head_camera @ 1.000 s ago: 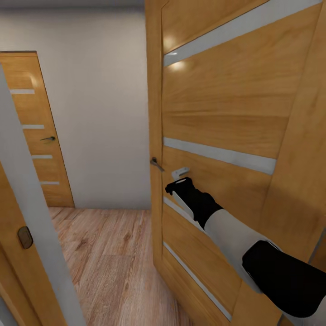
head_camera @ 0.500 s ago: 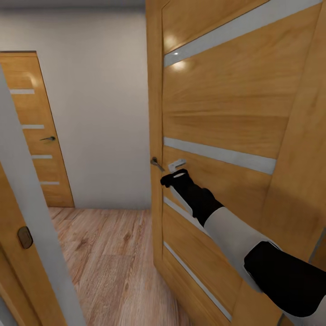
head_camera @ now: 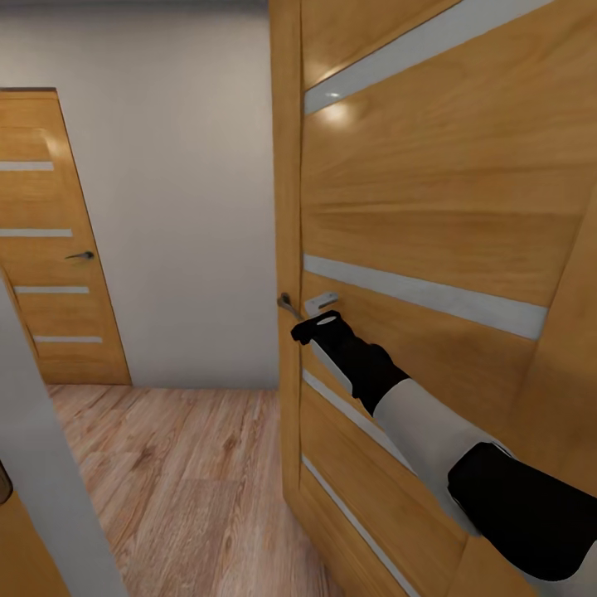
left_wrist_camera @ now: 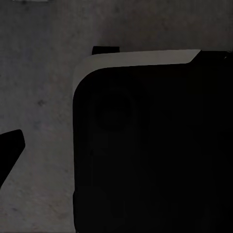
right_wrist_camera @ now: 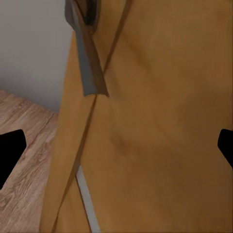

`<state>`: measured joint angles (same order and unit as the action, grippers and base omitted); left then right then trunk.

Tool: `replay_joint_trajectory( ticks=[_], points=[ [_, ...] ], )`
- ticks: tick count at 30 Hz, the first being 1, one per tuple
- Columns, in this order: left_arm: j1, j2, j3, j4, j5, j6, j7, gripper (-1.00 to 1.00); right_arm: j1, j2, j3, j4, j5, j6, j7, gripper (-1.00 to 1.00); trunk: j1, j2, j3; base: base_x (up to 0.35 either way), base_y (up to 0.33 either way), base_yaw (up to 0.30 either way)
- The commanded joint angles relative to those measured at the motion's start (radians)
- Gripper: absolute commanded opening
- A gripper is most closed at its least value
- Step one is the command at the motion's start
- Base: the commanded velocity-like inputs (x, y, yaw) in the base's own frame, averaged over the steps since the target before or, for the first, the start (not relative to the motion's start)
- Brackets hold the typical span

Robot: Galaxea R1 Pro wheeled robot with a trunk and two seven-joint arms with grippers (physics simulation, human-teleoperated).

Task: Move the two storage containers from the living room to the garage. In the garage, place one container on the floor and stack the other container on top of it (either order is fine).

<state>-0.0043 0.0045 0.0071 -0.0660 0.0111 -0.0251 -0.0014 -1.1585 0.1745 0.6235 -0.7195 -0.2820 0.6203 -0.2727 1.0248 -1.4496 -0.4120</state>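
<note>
Item 1: open door [head_camera: 431, 215], warm honey-toned wood veneer with visible grain, flat slab crossed by narrow pale inlaid strips; we see two soft glossy highlights near its top. Its upper and right portions are cut off by the picture edge.

Item 2: door handle [head_camera: 288, 305], dark grey metal lever at the door's free edge; in the right wrist view it reads as a slim angled bar [right_wrist_camera: 87, 63], partly cropped.

Item 3: right end effector [head_camera: 319, 319], black, on a white-and-black forearm reaching from 4 o'clock toward the handle, just beside it. In the right wrist view we see black fingertips [right_wrist_camera: 9, 150] set wide apart at either edge, released, with nothing between them but door surface.

Item 4: left end effector, hard to make out; the left wrist view is dim, showing a dark rounded-corner body [left_wrist_camera: 145, 145] with a pale rim against mottled grey. We cannot tell its state.

Item 5: second door [head_camera: 50, 240], same veneer, closed, at 9 o'clock, cropped at the left.

Item 6: plank floor [head_camera: 182, 481], light wood, matt. Wall [head_camera: 182, 207], plain off-white.

Item 7: the two storage containers, whereabouts not established.
</note>
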Motion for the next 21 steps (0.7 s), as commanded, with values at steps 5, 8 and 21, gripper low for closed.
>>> replay_joint_trajectory(
  ticks=[5,8,21],
  points=[
    [0.000,0.000,0.001,0.000,0.001,-0.003,0.000,1.00,-0.001,0.000,0.002,0.001,0.004,0.007,-0.014,1.00,0.000,0.000,-0.001,0.021,0.000,0.000],
    [0.000,0.000,0.001,0.000,0.001,-0.003,0.000,1.00,-0.001,0.000,0.002,0.004,0.004,0.007,-0.020,1.00,0.000,0.000,-0.001,0.004,0.000,0.000],
    [0.000,0.000,0.001,0.000,0.001,-0.003,0.000,1.00,-0.005,0.000,0.021,0.105,0.005,0.003,-0.043,1.00,0.000,0.000,-0.001,0.000,0.000,0.000]
  ],
)
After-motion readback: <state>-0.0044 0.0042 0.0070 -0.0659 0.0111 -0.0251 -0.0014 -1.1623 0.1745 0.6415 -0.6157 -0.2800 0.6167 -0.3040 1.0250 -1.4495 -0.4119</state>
